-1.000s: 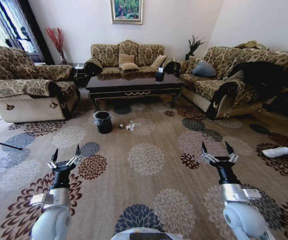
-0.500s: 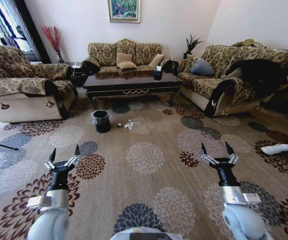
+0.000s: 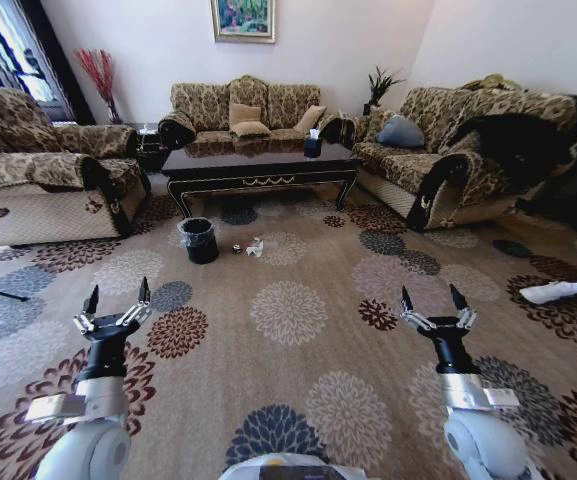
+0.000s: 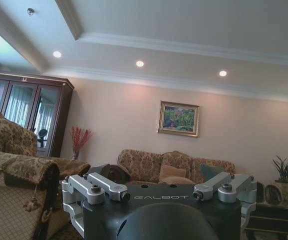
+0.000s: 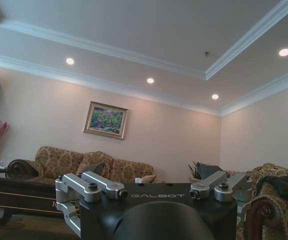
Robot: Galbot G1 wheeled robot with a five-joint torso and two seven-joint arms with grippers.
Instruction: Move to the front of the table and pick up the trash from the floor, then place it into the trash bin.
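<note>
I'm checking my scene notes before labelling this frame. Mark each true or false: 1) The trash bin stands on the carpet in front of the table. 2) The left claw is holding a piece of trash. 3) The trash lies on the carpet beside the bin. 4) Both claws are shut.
1) True: the trash bin stands on the carpet before the table.
2) False: the left claw is empty, raised over the carpet, far from the trash.
3) True: the trash lies just beside the bin.
4) False: the left claw and right claw are both open.
</note>
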